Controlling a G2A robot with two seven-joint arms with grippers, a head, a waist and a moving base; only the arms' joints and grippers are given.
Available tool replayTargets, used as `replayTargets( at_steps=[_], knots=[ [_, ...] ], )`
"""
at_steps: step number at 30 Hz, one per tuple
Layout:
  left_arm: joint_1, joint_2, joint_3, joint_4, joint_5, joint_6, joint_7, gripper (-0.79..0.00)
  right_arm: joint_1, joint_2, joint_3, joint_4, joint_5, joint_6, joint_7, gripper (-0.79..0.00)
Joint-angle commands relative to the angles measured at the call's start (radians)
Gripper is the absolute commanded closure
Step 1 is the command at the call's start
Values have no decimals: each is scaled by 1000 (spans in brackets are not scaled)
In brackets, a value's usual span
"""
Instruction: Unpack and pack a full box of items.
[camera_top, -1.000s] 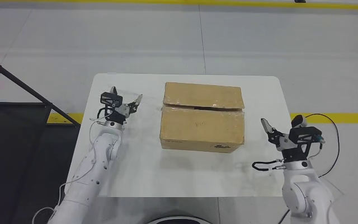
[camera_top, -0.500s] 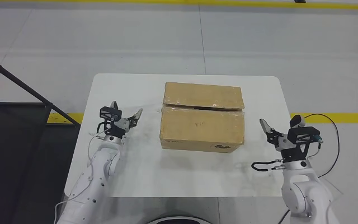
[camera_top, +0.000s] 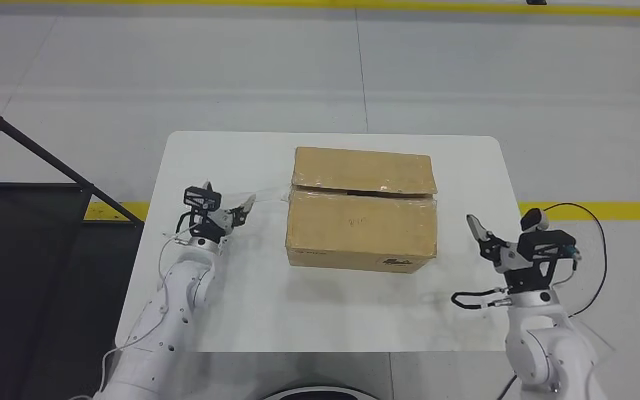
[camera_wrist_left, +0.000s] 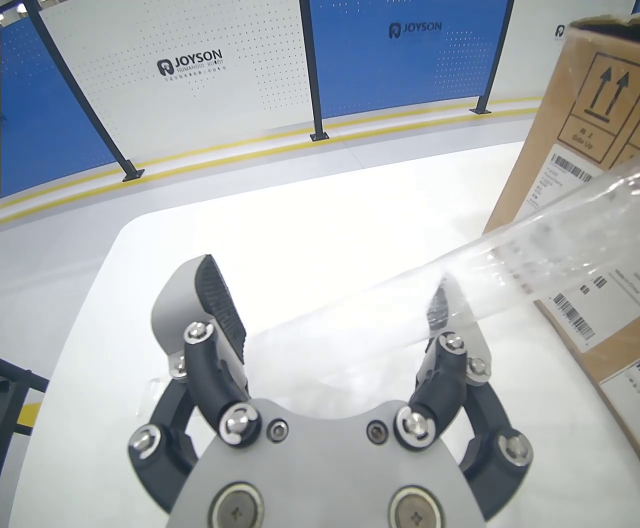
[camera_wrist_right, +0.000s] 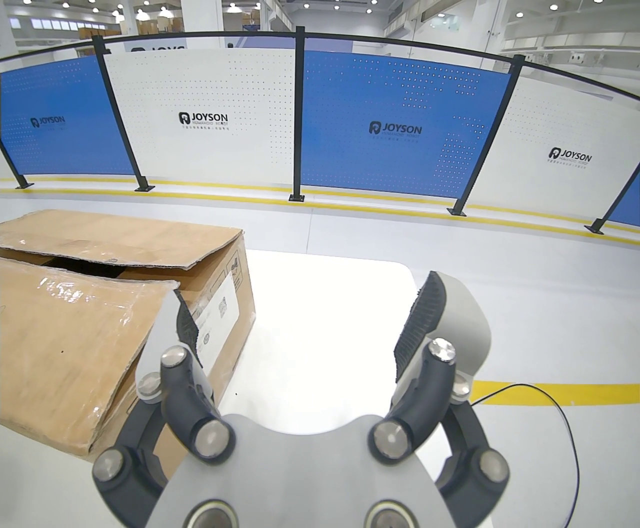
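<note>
A brown cardboard box (camera_top: 362, 210) sits mid-table, its two top flaps lying nearly flat with a dark gap between them. My left gripper (camera_top: 226, 197) hovers open just left of the box. In the left wrist view a strip of clear tape (camera_wrist_left: 525, 240) runs from the box's labelled side (camera_wrist_left: 585, 125) across the left gripper (camera_wrist_left: 325, 280) and clings to one fingertip (camera_wrist_left: 440, 305). My right gripper (camera_top: 503, 225) stands open beside the box's right end, nothing between its fingers. In the right wrist view the right gripper (camera_wrist_right: 304, 295) is next to the box (camera_wrist_right: 75, 320).
The white table (camera_top: 250, 300) has bare surface in front of the box and on both sides. A black cable (camera_top: 590, 215) loops off the table's right edge. Fence panels stand far behind on the floor.
My left gripper has drifted a little toward the table's near edge and toward the box, staying open. The right gripper has hardly moved.
</note>
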Motion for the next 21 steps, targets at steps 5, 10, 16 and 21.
replayTargets(
  at_steps=[5, 10, 16, 21],
  knots=[
    [17, 0, 0, -6, 8, -12, 8, -785, 3, -1, -6, -2, -4, -2, 1, -785],
    [61, 7, -18, -61, 44, -34, 23, -785, 18, 3, -20, -7, -42, -50, 49, -785],
    [160, 26, -76, -186, 81, -124, 38, -785, 52, 7, -27, -29, 31, -153, 103, -785],
    [251, 42, -130, -300, 90, -228, 23, -785, 76, 12, -14, -24, 197, -283, 139, -785]
  ],
)
